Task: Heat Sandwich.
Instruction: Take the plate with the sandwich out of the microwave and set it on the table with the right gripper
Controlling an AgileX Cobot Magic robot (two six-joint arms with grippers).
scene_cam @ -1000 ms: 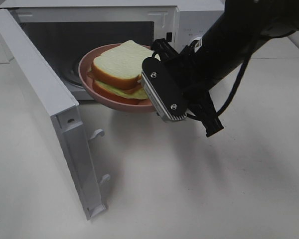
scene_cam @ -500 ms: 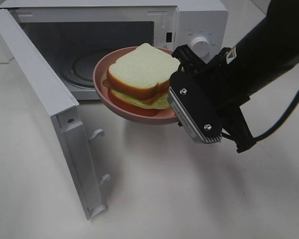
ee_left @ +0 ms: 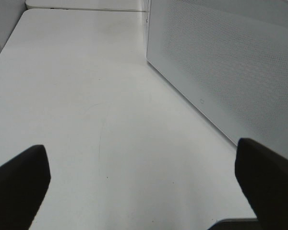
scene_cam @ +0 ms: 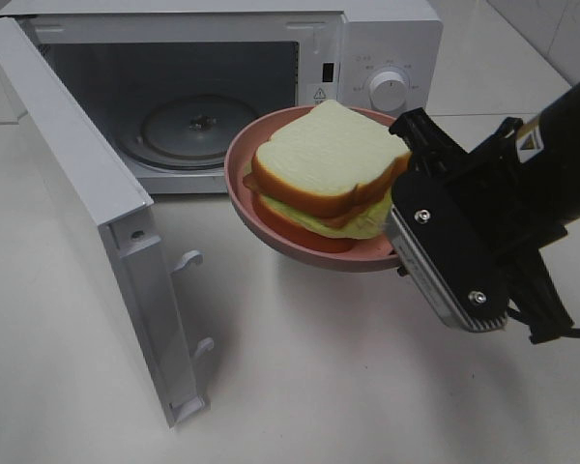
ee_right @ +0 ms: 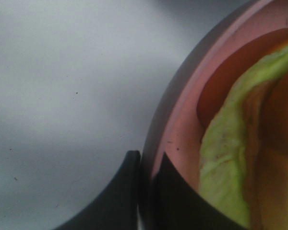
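Two grippers concern you: your right gripper (ee_right: 146,191) pinches the rim of the round pink plate (scene_cam: 271,227), carrying the stacked tan-bread sandwich (scene_cam: 329,169) above the white bench (scene_cam: 367,387), just outside the open white microwave (scene_cam: 203,87). Your left gripper (ee_left: 144,187) stands spread wide, empty.

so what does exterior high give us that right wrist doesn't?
Only exterior high: the open microwave with its door swung out, the glass turntable, the sandwich's top bread slice, the right arm.
Only right wrist: the right gripper shut on the pink plate's rim, close up.
Both: the pink plate and the sandwich's green filling, above the white table.
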